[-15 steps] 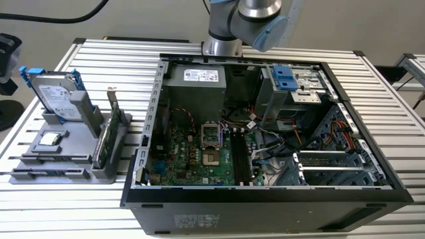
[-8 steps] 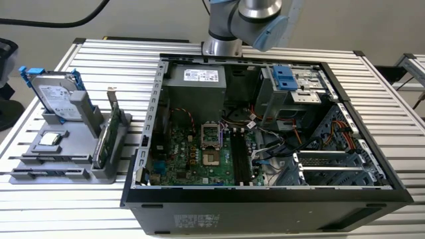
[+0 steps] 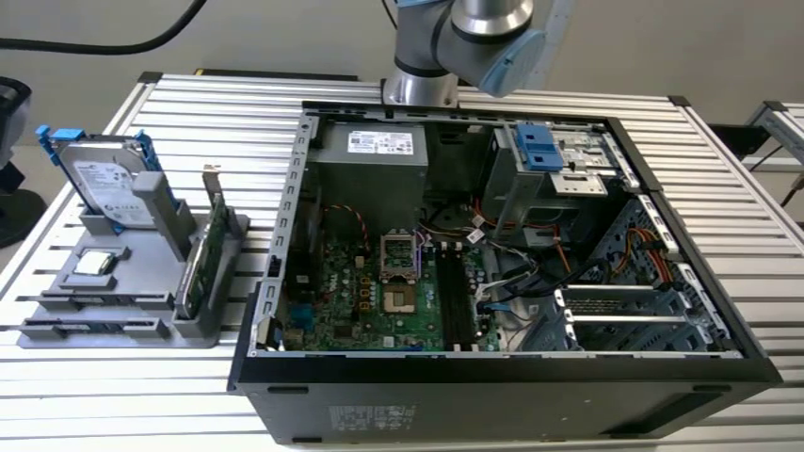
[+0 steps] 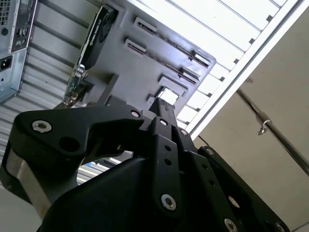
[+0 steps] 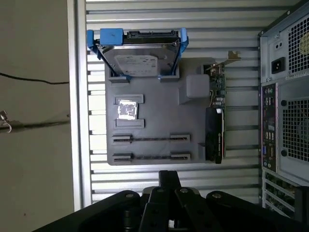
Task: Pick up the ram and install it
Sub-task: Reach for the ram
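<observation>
The jaws look pressed together with nothing between them, well clear of the grey tray (image 5: 154, 104) on the slatted worktop (image 5: 193, 19). Thin dark lines run along the tray's two long slots (image 5: 147, 138), lower centre of the first wrist view. Whether either is the ram is too fine to tell, and the same goes for the black slots (image 3: 455, 292) inside the open computer case (image 3: 503, 405). A ram should be light, stiff and fragile, so it is best pinched across its flat faces near mid-length, off the contact edge.

Black end effector (image 5: 169, 177), grey tray (image 5: 154, 121), blue-railed silver hard drive (image 5: 139, 60).
</observation>
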Controlling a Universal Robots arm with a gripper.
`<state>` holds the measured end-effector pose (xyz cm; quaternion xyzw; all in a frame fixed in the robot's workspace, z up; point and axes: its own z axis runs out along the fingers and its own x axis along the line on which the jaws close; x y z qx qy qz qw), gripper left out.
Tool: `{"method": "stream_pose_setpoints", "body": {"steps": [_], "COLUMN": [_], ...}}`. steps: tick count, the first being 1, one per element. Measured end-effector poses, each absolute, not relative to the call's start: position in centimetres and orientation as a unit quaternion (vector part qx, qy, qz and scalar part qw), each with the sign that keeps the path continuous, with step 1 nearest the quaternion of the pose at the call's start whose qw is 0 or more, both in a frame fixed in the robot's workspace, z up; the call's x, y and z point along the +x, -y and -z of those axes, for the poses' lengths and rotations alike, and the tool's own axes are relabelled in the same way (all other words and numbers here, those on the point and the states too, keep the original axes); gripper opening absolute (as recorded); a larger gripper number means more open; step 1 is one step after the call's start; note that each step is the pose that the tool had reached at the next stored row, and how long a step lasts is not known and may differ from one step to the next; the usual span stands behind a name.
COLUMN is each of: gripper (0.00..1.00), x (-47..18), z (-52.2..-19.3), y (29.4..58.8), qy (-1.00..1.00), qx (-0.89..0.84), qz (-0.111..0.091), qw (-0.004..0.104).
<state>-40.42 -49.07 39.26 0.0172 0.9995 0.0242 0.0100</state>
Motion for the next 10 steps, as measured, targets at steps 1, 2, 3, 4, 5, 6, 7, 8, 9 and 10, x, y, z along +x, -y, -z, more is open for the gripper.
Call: {"method": "stream_pose_setpoints", "body": {"steps": [1, 2, 3, 4, 5, 6, 7, 8, 9, 10], "gripper": [0.00, 0.00, 0.00, 0.00, 0.00, 0.00, 0.00, 0.00, 0.00, 0.00], "x": [-40.42, -40.42, -40.42, -40.42, -40.42, -40.42, -40.42, -40.42, -40.42, -40.42], "z": [-39.26, -39.26, -39.27, -39.26, -39.26, -39.26, -39.26, -39.26, -39.26, -39.26], "y": [49.09, 49.09, 49.10, 49.13, 49.15, 49.15, 49.15, 49.15, 49.15, 49.15], "qy": [-1.000, -1.000, -1.000, -1.000, -1.000, -1.000, -1.000, -1.000, -1.000, -1.000], "qx": [0.015, 0.014, 0.014, 0.014, 0.014, 0.014, 0.014, 0.014, 0.014, 0.014], "qz": [-0.024, -0.024, -0.024, -0.024, -0.024, -0.024, -0.024, -0.024, -0.024, -0.024], "qw": [0.010, 0.010, 0.010, 0.010, 0.010, 0.010, 0.010, 0.010, 0.010, 0.010]}}
